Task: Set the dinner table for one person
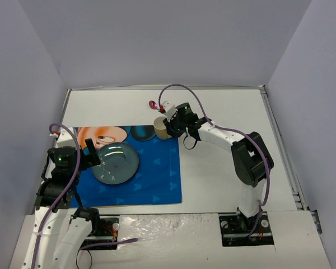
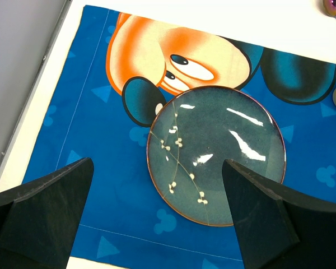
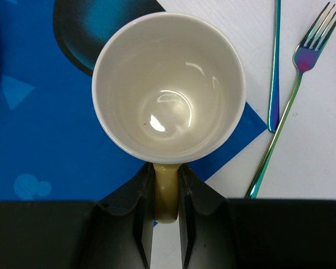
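The white dinner table [image 1: 218, 168] carries a blue cartoon placemat [image 1: 151, 174]. A teal plate [image 1: 115, 162] with a white sprig pattern lies on the placemat and also shows in the left wrist view [image 2: 215, 154]. My left gripper [image 2: 157, 168] is open and empty above the plate's near left edge, one finger on each side. My right gripper [image 3: 167, 179] is shut on the handle of a cream mug [image 3: 168, 84]. The mug [image 1: 160, 129] is upright over the placemat's far right corner. I cannot tell whether it rests there or hangs above it.
An iridescent fork [image 3: 294, 89] and a spoon handle [image 3: 275, 61] lie on the bare table just behind the mug. The cutlery [image 1: 153, 104] sits beyond the placemat's far edge. Grey walls enclose the table, and a metal rim [image 1: 281, 140] runs along its right side.
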